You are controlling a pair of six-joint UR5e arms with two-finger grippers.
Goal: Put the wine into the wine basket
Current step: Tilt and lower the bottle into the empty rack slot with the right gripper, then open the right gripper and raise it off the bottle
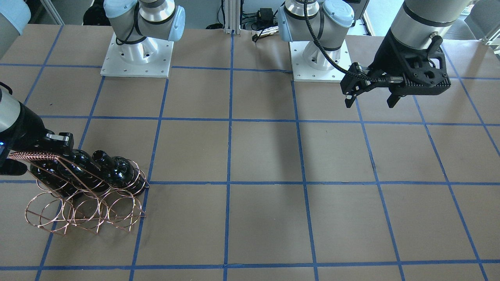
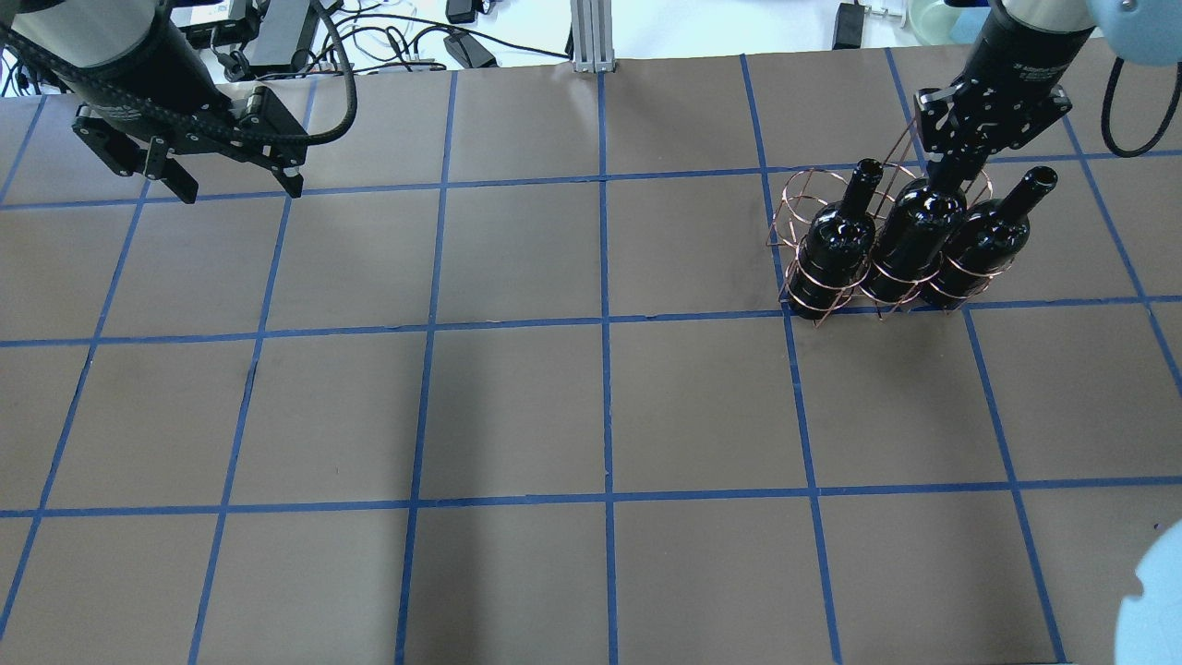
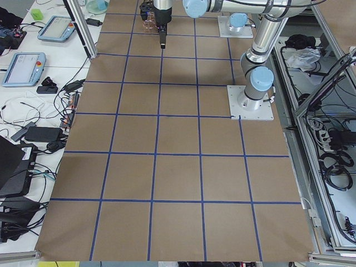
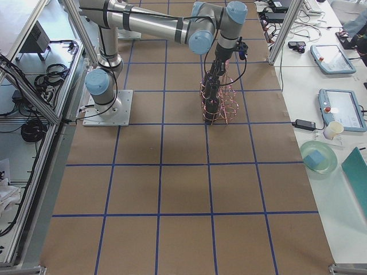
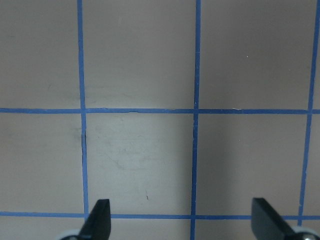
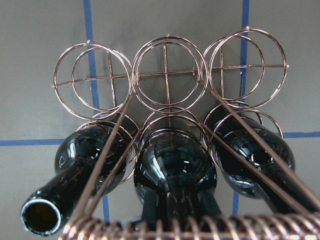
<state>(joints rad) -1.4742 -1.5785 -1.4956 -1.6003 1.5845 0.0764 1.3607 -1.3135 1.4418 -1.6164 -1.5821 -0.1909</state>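
The copper wire wine basket [image 2: 792,199] stands at the back right of the table, also seen in the front view [image 1: 84,212] and the right wrist view [image 6: 167,75]. Three glossy black wine bottles lie in one row of its rings. My right gripper [image 2: 953,168] is shut on the basket's coiled handle above the middle wine bottle [image 2: 916,235], which sits in the middle ring [image 6: 172,165]. The bottles beside it [image 2: 836,242] [image 2: 990,242] lie free with necks up. The row of rings beyond holds nothing. My left gripper [image 2: 242,191] is open and empty above the back left of the table [image 5: 181,220].
The brown table [image 2: 517,406] carries a blue tape grid. The two arm bases [image 1: 136,58] [image 1: 320,58] stand at the robot's edge. Cables and equipment [image 2: 388,37] lie beyond the far edge.
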